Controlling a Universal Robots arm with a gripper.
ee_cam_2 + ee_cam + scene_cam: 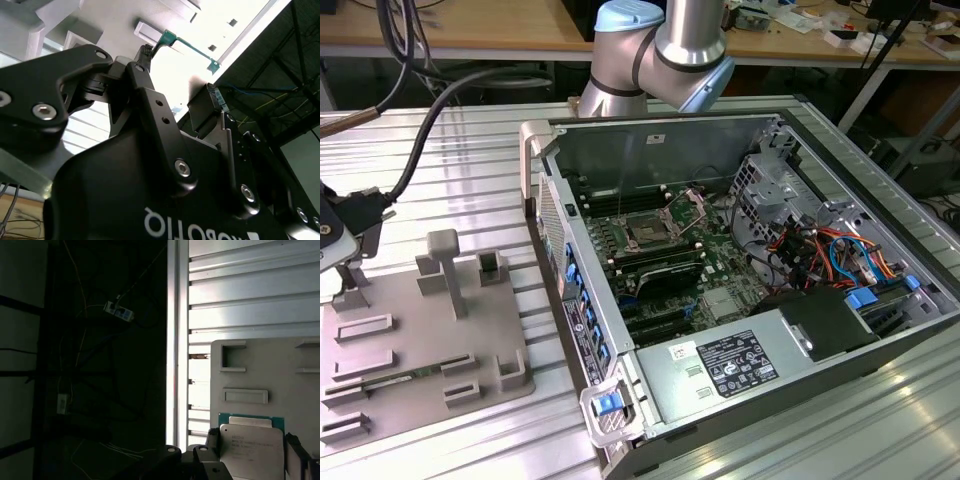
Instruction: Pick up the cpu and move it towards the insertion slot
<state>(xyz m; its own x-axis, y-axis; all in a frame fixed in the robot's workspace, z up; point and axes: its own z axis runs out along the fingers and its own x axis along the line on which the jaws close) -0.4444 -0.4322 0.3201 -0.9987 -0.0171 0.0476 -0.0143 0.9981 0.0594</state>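
The cpu [250, 440], a thin square chip with a pale silver top and a green rim, lies over the grey tray [270, 375] in the first wrist view. My gripper [252, 454] straddles it, and its black fingers [214, 439] press against two opposite edges. In the second wrist view the cpu [187, 50] shows as a green edge spanning the gripper [180, 70]. In the exterior view the gripper [342, 262] is at the far left, low over the tray [430, 330]. The insertion slot [650, 229], a dark socket with a raised bracket, sits on the green motherboard [720, 305] inside the open case.
The open computer case [545, 200] has tall side walls. It holds a power supply [740, 365] and loose coloured cables [820, 250]. A post [445, 265] and small holders stand on the tray. The ribbed metal table [450, 170] runs well beyond the tray.
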